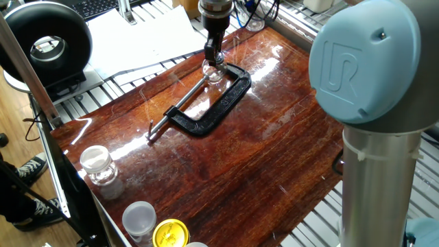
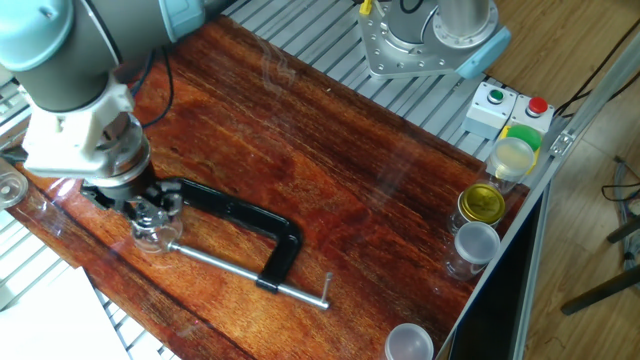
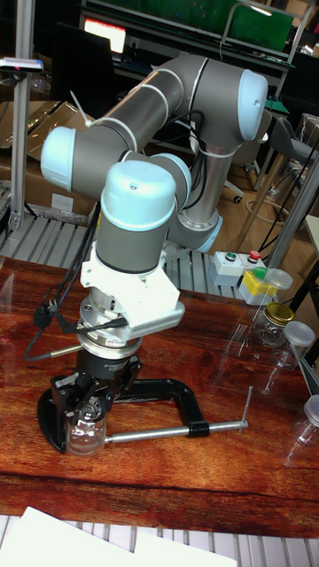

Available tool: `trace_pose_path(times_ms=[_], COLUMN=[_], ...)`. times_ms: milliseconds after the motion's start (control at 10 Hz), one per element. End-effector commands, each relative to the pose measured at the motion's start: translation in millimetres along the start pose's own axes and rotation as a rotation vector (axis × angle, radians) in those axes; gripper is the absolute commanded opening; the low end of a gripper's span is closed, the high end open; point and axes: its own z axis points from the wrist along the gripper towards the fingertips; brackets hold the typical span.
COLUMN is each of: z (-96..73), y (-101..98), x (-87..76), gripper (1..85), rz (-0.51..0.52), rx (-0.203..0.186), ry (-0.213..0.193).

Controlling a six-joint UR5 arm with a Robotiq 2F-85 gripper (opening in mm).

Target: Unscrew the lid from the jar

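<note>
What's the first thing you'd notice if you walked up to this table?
Probably the big grey and blue robot arm bending down over the shiny wooden table. Its fingers reach down around the top of a tiny glass jar, held in a black C-clamp near the table's edge. Over at another edge, a bright yellow lid sits among some spare jars.

The clamp (image 2: 235, 225) lies flat on the counter (image 2: 380, 170). The jar (image 3: 86, 432) stands inside the clamp, at the end of its long screw (image 3: 168, 432). The end effector (image 3: 89, 409) is right on top of the jar, at the lid (image 3: 88, 410). Well apart, by the counter's edge, other jars (image 2: 478, 225) stand in a group. A sheet of paper (image 1: 140, 31) lies behind the counter.
</note>
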Motion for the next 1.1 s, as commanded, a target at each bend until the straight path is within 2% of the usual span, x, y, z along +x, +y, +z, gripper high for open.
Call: trace_pose_path(times_ms=[0, 400, 600, 800, 1000], z=[-6.1, -7.6, -7.6, -7.4, -8.7], y=[5.1, -4.3, -8.7, -18.5, -20.9], x=[8.5, 14.7, 8.0, 3.0, 4.4], gripper=[42.0, 43.3, 43.0, 43.0, 43.0], rz=[-0.225, -0.366, -0.407, -0.465, -0.490], rx=[-0.050, -0.025, -0.002, 0.042, 0.053], ry=[0.003, 0.033, 0.018, 0.010, 0.016])
